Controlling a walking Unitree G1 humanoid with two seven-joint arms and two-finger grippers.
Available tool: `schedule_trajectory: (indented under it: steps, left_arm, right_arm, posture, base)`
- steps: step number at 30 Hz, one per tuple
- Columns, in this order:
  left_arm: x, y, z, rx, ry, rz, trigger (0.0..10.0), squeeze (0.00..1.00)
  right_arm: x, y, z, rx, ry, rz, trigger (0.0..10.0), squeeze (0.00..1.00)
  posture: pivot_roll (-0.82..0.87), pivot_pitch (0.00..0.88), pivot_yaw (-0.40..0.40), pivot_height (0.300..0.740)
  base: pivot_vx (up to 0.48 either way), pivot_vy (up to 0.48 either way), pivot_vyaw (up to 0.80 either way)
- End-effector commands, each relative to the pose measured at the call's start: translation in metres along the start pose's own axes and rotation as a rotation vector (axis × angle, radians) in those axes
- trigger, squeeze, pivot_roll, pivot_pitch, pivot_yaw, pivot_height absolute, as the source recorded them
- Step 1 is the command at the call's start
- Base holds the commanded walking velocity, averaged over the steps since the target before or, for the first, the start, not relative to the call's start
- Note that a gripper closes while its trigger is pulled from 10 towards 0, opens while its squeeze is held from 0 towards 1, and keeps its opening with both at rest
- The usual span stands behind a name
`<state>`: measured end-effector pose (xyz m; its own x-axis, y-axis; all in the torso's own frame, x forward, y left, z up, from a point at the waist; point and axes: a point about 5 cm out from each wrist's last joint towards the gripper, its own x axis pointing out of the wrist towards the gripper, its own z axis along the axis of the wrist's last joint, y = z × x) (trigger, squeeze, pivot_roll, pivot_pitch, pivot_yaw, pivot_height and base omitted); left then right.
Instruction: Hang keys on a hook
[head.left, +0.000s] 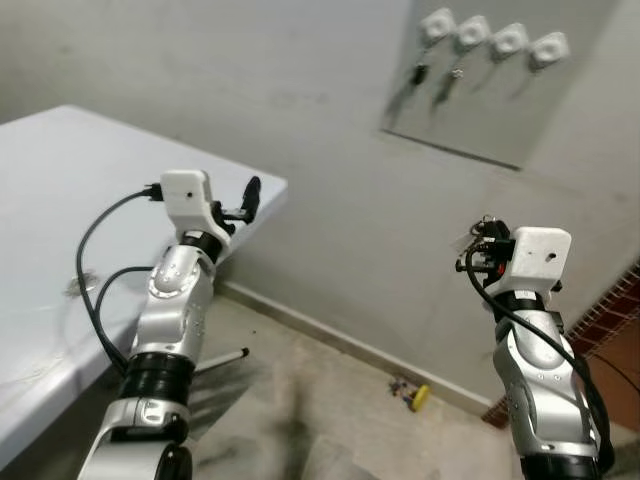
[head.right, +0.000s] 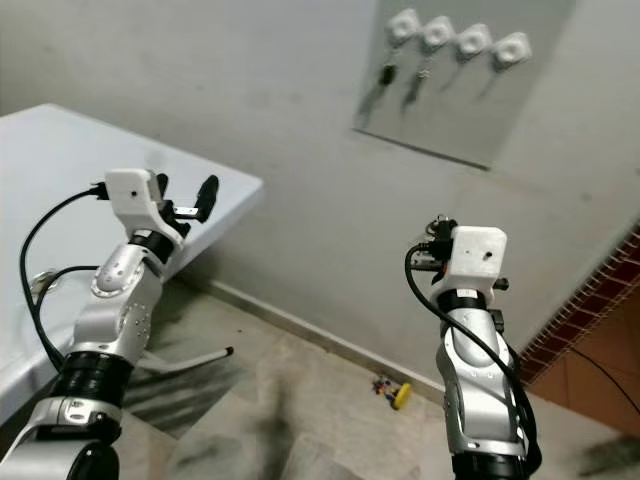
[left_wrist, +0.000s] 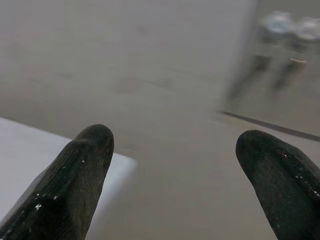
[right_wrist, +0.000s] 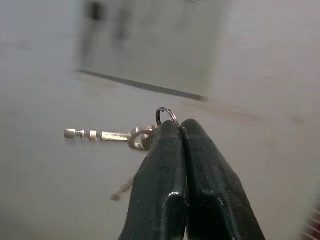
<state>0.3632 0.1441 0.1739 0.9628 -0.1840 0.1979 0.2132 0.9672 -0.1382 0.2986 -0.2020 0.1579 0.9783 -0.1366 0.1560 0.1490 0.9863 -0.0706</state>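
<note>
**A:** Left gripper (left_wrist: 172, 165) hangs by the desk (head.left: 60, 200) corner, jaws wide apart, holding nothing. Right gripper (right_wrist: 181, 127) has its jaws pinched tight on the key (right_wrist: 102, 135) ring, well below the hooks (head.left: 492, 38).

**B:** Thin grip, honestly. The key could slip out, or miss a free hook.
</note>
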Motion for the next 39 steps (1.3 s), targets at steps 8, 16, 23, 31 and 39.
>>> schedule_trajectory:
  steps: [8, 16, 23, 31, 39]
  left_arm:
    - [-0.006, -0.009, -0.002, 0.021, 0.015, -0.056, 10.0, 0.00]
    - [-0.029, -0.031, -0.023, 0.017, 0.087, -0.159, 10.0, 0.00]
    - [-0.040, -0.025, -0.024, 0.012, 0.127, -0.171, 10.0, 0.00]
    - [-0.039, -0.019, -0.020, -0.046, 0.136, -0.129, 10.0, 0.00]
    - [-0.039, -0.016, -0.018, -0.080, 0.136, -0.114, 10.0, 0.00]
  right_arm:
    - [-0.002, 0.003, 0.005, 0.042, -0.028, 0.002, 10.0, 0.00]
    - [-0.015, 0.004, -0.008, 0.031, 0.037, 0.027, 10.0, 0.00]
    - [-0.029, 0.004, -0.014, 0.063, 0.078, 0.033, 10.0, 0.00]
    - [-0.034, 0.009, -0.013, 0.088, 0.083, 0.042, 10.0, 0.00]
    - [-0.036, 0.010, -0.010, 0.105, 0.083, 0.055, 10.0, 0.00]
  posture:
    - [-0.02, 0.000, -0.061, 0.711]
    - [-0.03, 0.000, -0.056, 0.711]
    - [-0.03, 0.021, -0.061, 0.711]
    - [-0.03, 0.032, -0.063, 0.711]
    - [-0.03, 0.034, -0.066, 0.711]
  base:
    - [0.000, 0.000, -0.54]
    - [0.000, 0.000, 0.00]
    - [0.000, 0.000, 0.00]
    - [0.000, 0.000, 0.00]
    - [0.062, 0.000, 0.00]
